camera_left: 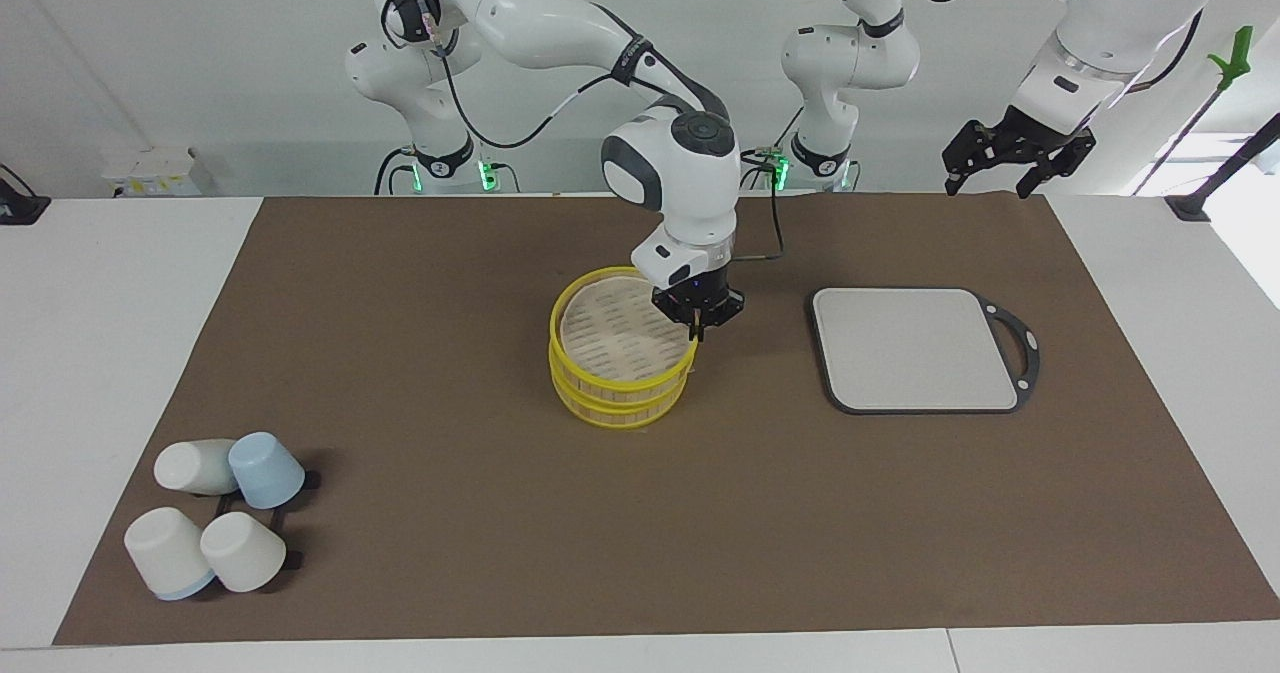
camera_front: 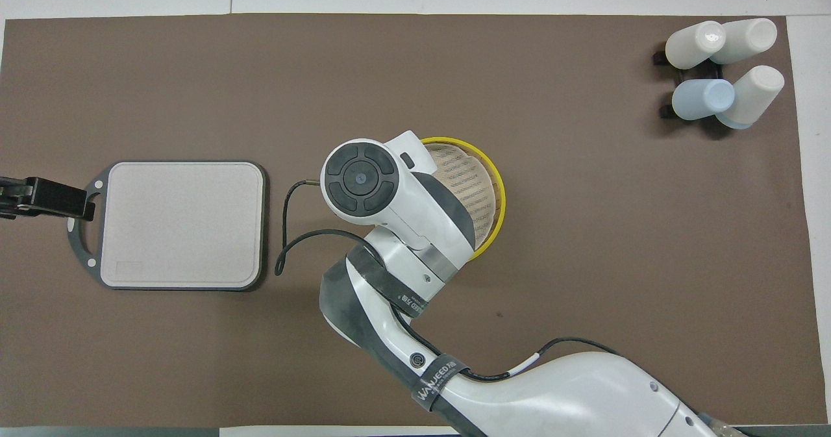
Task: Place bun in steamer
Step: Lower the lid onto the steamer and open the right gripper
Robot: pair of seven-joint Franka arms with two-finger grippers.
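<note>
My right claw (camera_left: 697,327) at the steamer's (camera_left: 620,345) yellow rim

It hangs over the rim on the side toward the grey board (camera_left: 915,348), tips pinched on the rim. My left claw (camera_left: 1003,175) waits raised, spread apart, over the table (camera_left: 420,433) edge past the board. 4 cups (camera_left: 215,523) lie well apart from my right claw, at its arm's end.

"wanjeed" reads on a black strap (camera_front: 436,376) around the right arm (camera_front: 584,385)
</note>
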